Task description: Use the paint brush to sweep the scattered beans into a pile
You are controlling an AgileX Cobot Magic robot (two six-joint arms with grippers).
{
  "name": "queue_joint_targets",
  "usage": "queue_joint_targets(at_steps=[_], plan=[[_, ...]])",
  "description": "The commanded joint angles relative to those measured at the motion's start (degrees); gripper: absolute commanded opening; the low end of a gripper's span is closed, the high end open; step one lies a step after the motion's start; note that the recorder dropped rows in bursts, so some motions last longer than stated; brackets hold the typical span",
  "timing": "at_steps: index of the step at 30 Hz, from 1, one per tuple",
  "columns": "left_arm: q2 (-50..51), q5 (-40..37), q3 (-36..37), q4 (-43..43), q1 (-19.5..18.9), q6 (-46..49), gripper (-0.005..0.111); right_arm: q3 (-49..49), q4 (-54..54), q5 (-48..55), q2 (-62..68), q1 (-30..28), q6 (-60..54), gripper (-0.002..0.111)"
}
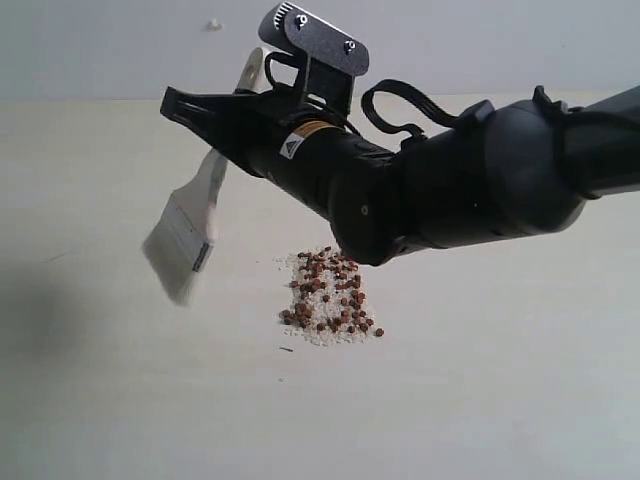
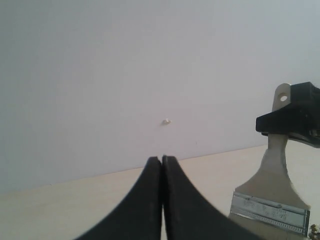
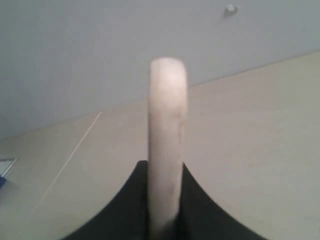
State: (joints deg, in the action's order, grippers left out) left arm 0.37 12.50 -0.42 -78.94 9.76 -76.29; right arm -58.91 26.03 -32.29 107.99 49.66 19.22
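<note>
Over the bench [image 1: 500, 400], my right tool [image 1: 185, 103] is clamped on the paint brush [image 1: 190, 225] handle. The brush hangs tilted, bristles down, off the surface, beside the pile [image 1: 325, 308] mid-bench. My left tool [image 2: 161, 165] is pinched closed and empty. Beans [image 1: 318, 284] sit bunched with whitish crumbs.

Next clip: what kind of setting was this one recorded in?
Most likely a lab or test bench, not a home: a bare pale tabletop, a plain whitish wall behind it, and nothing laid out but the pile of beans and the paint brush the right gripper holds.
</note>
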Motion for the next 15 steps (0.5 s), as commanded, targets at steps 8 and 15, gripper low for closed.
queue_joint_targets(at_steps=[8,15], plan=[[-0.37,-0.16,-0.09,-0.05,-0.08,0.14,0.0,-0.41,-5.46,-0.45,-0.73,0.35,-0.47,0.0],[-0.37,-0.16,-0.09,-0.05,-0.08,0.14,0.0,-0.41,-5.46,-0.45,-0.73,0.35,-0.6,0.0]])
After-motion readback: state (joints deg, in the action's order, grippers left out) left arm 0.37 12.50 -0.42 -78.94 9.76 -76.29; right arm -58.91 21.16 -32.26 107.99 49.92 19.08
